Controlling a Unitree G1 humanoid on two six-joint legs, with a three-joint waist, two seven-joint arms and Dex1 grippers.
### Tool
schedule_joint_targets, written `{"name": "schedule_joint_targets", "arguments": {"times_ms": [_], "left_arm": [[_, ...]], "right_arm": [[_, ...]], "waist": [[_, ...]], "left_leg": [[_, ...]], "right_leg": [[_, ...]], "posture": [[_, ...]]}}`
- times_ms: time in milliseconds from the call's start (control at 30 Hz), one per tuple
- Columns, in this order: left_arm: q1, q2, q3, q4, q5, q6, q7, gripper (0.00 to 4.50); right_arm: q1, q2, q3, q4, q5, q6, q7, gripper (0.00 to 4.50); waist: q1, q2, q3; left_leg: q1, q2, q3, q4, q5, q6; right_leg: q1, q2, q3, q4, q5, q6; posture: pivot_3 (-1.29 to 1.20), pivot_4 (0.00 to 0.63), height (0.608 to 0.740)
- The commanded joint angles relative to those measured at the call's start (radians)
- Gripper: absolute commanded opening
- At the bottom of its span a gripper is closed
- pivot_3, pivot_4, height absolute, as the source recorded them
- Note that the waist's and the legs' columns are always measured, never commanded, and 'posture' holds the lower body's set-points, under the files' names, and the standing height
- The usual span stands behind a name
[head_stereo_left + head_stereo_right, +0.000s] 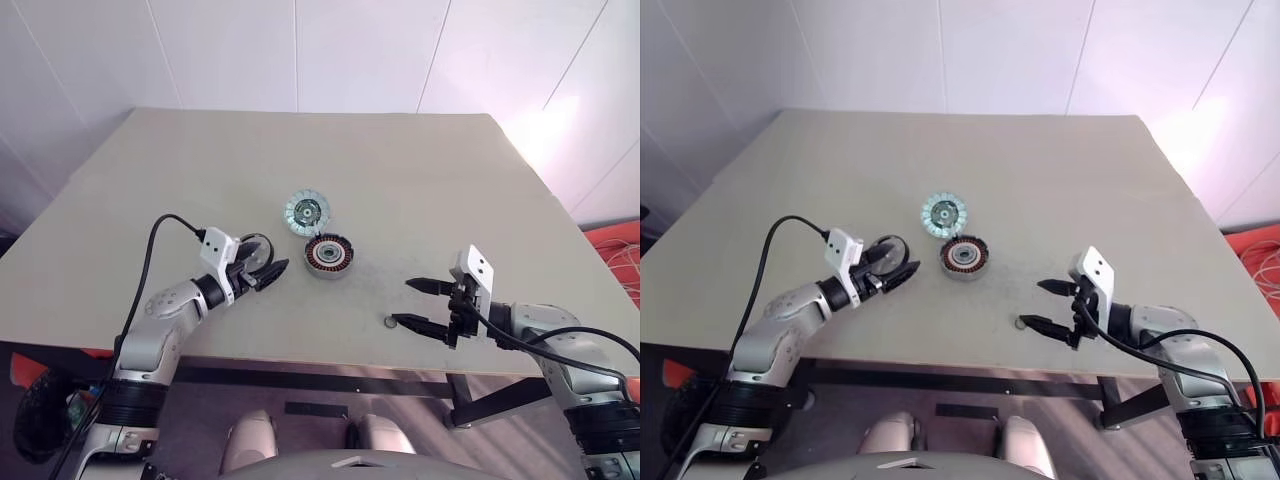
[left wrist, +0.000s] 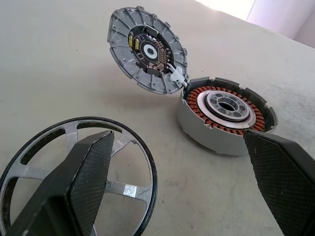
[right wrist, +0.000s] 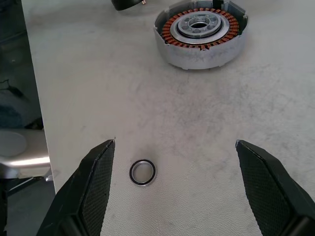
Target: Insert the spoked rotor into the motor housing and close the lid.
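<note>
The left hand (image 1: 268, 269), at the lower left of the head view, stands spread wide with nothing in it, hovering right over the thin silver-white spoked rotor with its dark rim (image 2: 74, 169), which lies flat on the beige bench (image 1: 420, 190). One black finger (image 2: 86, 182) hangs across the spokes. That wheel looks light and rigid, bare metal, probably slick; I would pinch it across the rim or on one spoke, since the flat-lying edge gives the pads little to bite.

Just right of it, at the middle of the frame, sits the squat round motor housing with copper windings inside (image 1: 329, 256), centre open and facing up. It looks the heavy piece, likely to stay put. Touching its far side is the flat silvery segmented lid (image 1: 307, 212), propped at a tilt against it.

The right hand (image 1: 425, 304), at the lower right, is also open and empty, with a tiny dark washer ring (image 3: 142, 172) on the bench between its fingers.
</note>
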State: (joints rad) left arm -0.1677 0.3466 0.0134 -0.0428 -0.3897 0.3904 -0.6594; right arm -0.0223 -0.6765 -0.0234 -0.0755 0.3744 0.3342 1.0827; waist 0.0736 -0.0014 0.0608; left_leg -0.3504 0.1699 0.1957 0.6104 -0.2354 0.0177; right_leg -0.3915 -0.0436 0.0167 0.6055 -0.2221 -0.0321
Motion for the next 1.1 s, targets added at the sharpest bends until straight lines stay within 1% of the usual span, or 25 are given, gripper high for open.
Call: {"name": "schedule_joint_targets", "arguments": {"times_ms": [33,300,533,733,833,967,1100], "left_arm": [[-0.01,0.006,0.016,-0.041,-0.011,0.002,0.004,4.49],[-0.016,0.021,0.023,-0.044,-0.015,0.016,0.0,4.49],[0.003,0.027,0.023,-0.015,-0.006,-0.017,-0.017,4.49],[-0.002,0.035,0.025,0.007,-0.003,-0.025,-0.028,4.49],[-0.009,0.04,0.026,0.013,-0.004,-0.023,-0.032,4.49],[-0.016,0.046,0.027,0.015,-0.006,-0.017,-0.035,4.49],[-0.017,0.048,0.026,0.011,-0.007,-0.011,-0.034,4.49]], "right_arm": [[0.009,-0.024,0.011,-0.006,-0.038,-0.035,-0.007,4.44],[0.052,-0.027,0.036,0.028,-0.097,-0.102,-0.004,4.44],[0.096,-0.013,0.051,0.015,-0.131,-0.178,-0.023,4.44],[0.1,0.046,0.067,0.087,-0.21,-0.353,-0.095,4.44],[0.091,0.062,0.073,0.145,-0.244,-0.43,-0.118,4.44],[0.071,0.077,0.068,0.191,-0.219,-0.455,-0.115,4.44],[0.047,0.08,0.054,0.204,-0.149,-0.403,-0.077,4.44]], "waist": [[0.0,0.0,0.0],[-0.002,0.0,0.0],[-0.002,0.0,0.0],[-0.007,-0.001,0.0],[-0.016,-0.004,0.0],[-0.03,-0.008,0.0],[-0.033,-0.01,0.0]], "left_leg": [[0.0,0.0,0.0,0.0,0.0,0.0],[0.0,0.0,0.0,0.0,0.0,0.0],[0.0,0.0,0.0,-0.001,0.0,0.0],[0.001,0.0,0.0,-0.002,0.0,0.0],[0.003,0.0,0.0,-0.002,0.0,-0.001],[0.007,0.0,0.0,-0.002,0.001,-0.002],[0.007,0.0,0.0,-0.002,0.001,-0.002]], "right_leg": [[0.0,0.0,0.0,0.0,0.0,0.0],[0.0,0.0,0.0,0.0,0.0,0.0],[0.0,0.0,0.0,0.0,0.0,0.0],[0.0,0.0,0.0,-0.001,-0.001,0.001],[0.001,0.0,0.0,0.0,-0.001,0.001],[0.004,-0.001,0.0,-0.001,-0.001,0.002],[0.004,-0.002,-0.002,-0.003,-0.001,0.002]], "posture": [[0.0,0.0,0.74],[0.0,0.0,0.74],[0.0,0.0,0.74],[0.0,0.0,0.74],[0.0,0.0,0.74],[0.0,0.0,0.74],[0.0,0.0,0.74]]}}
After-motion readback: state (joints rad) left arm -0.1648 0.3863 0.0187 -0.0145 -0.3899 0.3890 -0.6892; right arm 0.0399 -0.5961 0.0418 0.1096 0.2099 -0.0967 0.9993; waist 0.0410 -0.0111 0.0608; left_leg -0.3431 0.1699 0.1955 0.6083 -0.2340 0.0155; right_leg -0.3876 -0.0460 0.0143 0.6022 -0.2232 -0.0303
